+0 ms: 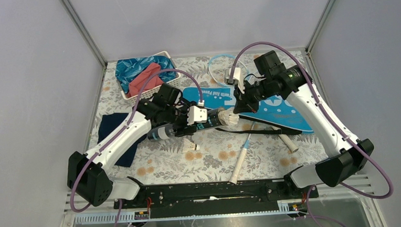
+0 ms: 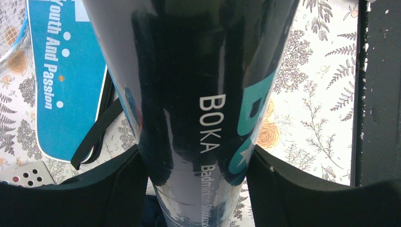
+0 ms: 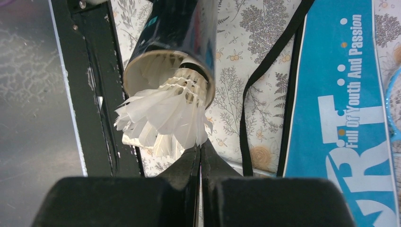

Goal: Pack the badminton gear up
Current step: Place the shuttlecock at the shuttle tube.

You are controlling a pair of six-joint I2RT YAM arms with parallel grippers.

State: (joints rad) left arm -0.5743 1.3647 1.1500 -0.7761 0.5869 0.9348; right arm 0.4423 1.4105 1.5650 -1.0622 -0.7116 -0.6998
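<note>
Holding the black tube (image 2: 189, 94) aloft in my left gripper (image 1: 182, 126), I press my closed right gripper (image 3: 201, 152) against a shuttlecock (image 3: 165, 113) half inside it; one loose shuttlecock (image 1: 191, 146), rackets (image 1: 241, 158) and bag (image 1: 277, 111) lie unpacked.

Top camera looks down; 2 close wrist cameras share the tube (image 2: 198, 94)

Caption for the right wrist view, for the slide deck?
Shut right pincer at the feathers of a shuttlecock half inside the mouth of the black tube, blue bag alongside.
</note>
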